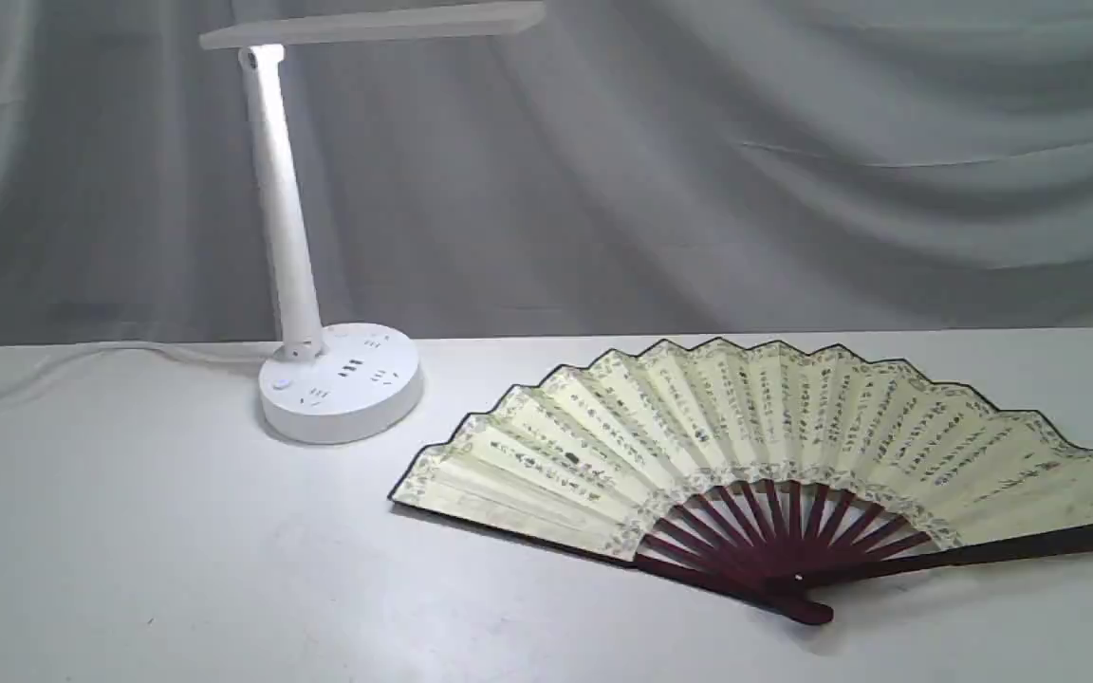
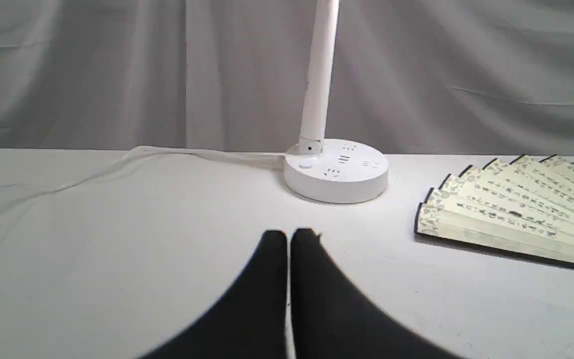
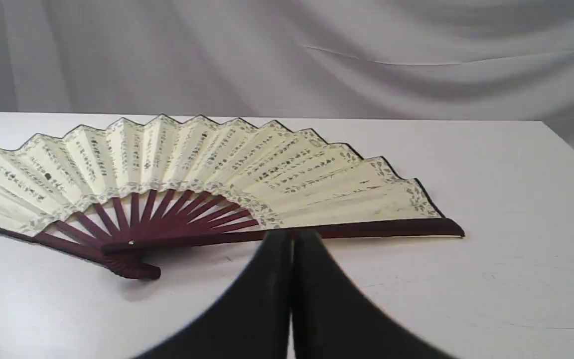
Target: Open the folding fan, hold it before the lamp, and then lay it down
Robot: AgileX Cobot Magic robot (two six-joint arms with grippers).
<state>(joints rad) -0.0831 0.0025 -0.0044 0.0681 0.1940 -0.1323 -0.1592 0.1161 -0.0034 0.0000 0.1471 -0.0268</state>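
The folding fan (image 1: 774, 446) lies spread wide open and flat on the white table, cream leaf with black script up, maroon ribs (image 1: 774, 541) toward the front. The white lamp (image 1: 338, 379) stands to its left, stem upright, bar head (image 1: 376, 24) at the top. No gripper shows in the exterior view. My left gripper (image 2: 289, 237) is shut on nothing, short of the lamp base (image 2: 337, 169), the fan's end (image 2: 511, 214) off to one side. My right gripper (image 3: 292, 237) is shut, empty, just short of the fan's outer rib (image 3: 366, 229).
The lamp's white cord (image 1: 82, 360) runs along the back of the table toward the left edge. A grey draped cloth (image 1: 698, 171) hangs behind the table. The table's right edge (image 3: 566, 144) shows in the right wrist view.
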